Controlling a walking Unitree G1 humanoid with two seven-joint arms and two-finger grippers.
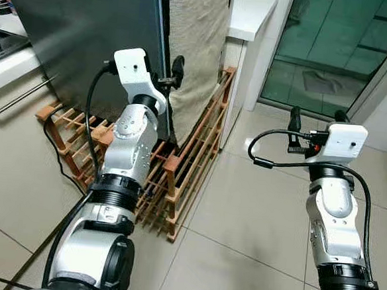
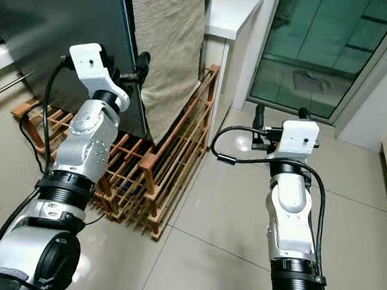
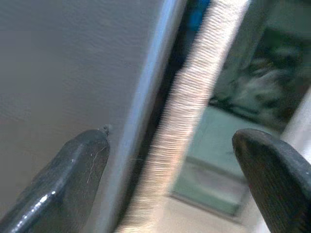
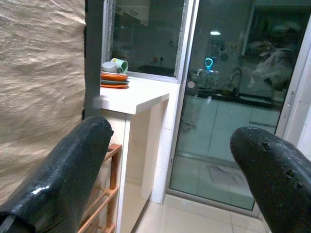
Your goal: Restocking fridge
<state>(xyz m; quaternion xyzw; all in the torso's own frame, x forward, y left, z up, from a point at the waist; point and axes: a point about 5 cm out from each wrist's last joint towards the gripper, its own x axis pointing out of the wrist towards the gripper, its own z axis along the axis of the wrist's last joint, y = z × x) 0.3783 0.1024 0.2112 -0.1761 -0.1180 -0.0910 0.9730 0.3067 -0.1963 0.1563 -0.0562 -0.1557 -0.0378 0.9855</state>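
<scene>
- my left claw (image 1: 174, 74) is raised at the right-hand edge of the fridge door (image 1: 81, 37), the dark tall panel in front of me on my left.
- in the left wrist view its two black fingers (image 3: 63, 179) stand wide apart with nothing between them but the door's pale edge strip (image 3: 146, 111); one finger lies against or just beside the door's face, the other hangs out past the edge toward the cloth (image 1: 197, 46) draped beside the fridge.
- the door edge runs top to bottom, so its long axis is upright and crosses the gap of my left claw; i judge the coming move is to hook that edge and swing the door toward me.
- my left arm is clearly the nearer one; my right claw (image 2: 280, 114) hovers well apart over the bare tile floor (image 1: 255, 216), facing the glass door (image 1: 333, 48), fingers also spread wide and empty.
- the wooden rack (image 1: 178, 177) lies on the floor at the fridge's foot, under my left arm, and could catch a swinging door.
- the head views show part of the door and most of the rack; the left wrist view alone shows how close the finger sits to the edge.
- the right wrist view shows a white counter (image 4: 136, 97) with stacked plates (image 4: 114, 80) and a cup.
- i see no groceries in either claw.
</scene>
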